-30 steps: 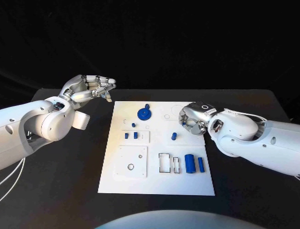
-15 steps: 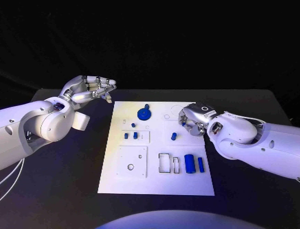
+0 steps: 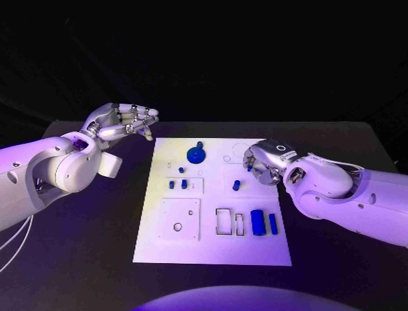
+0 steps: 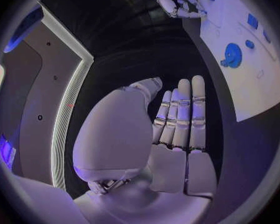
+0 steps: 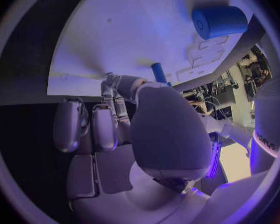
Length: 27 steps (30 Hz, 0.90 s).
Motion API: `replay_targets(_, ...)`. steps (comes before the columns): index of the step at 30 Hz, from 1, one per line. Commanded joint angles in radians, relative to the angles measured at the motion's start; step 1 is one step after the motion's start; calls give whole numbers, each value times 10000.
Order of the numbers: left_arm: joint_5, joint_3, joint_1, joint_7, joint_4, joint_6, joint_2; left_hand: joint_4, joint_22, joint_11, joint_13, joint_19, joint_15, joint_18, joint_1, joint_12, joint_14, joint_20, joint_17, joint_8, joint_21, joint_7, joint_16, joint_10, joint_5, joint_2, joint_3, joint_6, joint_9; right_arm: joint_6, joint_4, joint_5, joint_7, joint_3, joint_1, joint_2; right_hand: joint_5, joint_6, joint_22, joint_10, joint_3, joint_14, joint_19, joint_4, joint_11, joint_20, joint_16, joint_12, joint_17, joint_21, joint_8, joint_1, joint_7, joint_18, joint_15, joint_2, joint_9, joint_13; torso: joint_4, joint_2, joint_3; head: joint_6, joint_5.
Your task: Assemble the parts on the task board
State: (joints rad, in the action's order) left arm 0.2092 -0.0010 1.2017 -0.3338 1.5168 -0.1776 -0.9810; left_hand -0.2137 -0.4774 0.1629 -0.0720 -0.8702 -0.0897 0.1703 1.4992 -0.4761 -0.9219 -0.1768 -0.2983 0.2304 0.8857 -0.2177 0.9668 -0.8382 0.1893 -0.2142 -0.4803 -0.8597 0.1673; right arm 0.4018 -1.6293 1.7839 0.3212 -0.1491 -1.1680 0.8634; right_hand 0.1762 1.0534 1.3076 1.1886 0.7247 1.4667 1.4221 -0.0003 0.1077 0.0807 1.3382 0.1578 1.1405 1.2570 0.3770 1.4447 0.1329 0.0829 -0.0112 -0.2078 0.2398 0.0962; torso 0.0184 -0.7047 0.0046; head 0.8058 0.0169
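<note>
On the near right part of the white task board (image 3: 213,214), a thick blue cylinder (image 3: 257,222) lay flat with a thinner blue bar (image 3: 273,223) just to its right and two empty rectangular slots just to its left. Farther along, two small blue pegs (image 3: 178,184) stood side by side in a raised square on the board's left half, and a short blue peg (image 3: 235,184) stood alone near the middle. The right hand (image 3: 264,162) hung over the board's right edge, its fingers curled in; whether they pinched anything could not be told. At the far end lay a round blue disc (image 3: 195,155) with a knob. The left hand (image 3: 122,121) hovered above the black tabletop (image 3: 91,233), beyond the board's far left corner, fingers loosely apart and holding nothing.
</note>
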Motion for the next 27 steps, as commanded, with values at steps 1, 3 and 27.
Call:
replay_targets(1, 45, 8, 5, -15, 11, 196, 13, 11, 17, 15, 13, 65, -6, 131, -30, -8, 70, -35, 17, -49, -34, -94, -48, 47, 25, -55, -51, 64, -14, 329, -57, 66, 96, 20, -22, 39, 10, 78, 1245, 547, 35, 170, 99, -20, -474, 6, -15, 530, 16, 77, -48, -124, -3, -136, -92, -34, -13, 398, -3, 7, -1, -3, 5)
replay_targets(3, 44, 8, 5, -12, 6, 199, 15, 11, 17, 15, 13, 65, -6, 131, -30, -8, 70, -35, 17, -49, -34, -94, -48, 47, 25, -55, -51, 64, -14, 342, -90, 35, 104, 25, -33, 70, 10, 78, 1245, 547, 35, 170, 99, -20, -474, 6, -15, 530, 16, 77, -48, -124, -3, -136, -92, -34, -13, 398, -7, 9, -1, -3, 4)
replay_targets(27, 2, 8, 4, 21, -68, 221, 68, 26, 20, 21, 16, 72, -12, 130, -47, -6, 76, -40, 20, -59, -40, -100, -60, 64, 23, -71, -54, 79, -17, 341, -1409, -381, 283, 139, -478, 355, 7, 113, 1265, 544, 44, 175, 108, -44, -485, 1, -12, 564, 16, 104, -44, -196, -13, -141, -99, -49, -10, 424, 0, 20, -8, -51, -60)
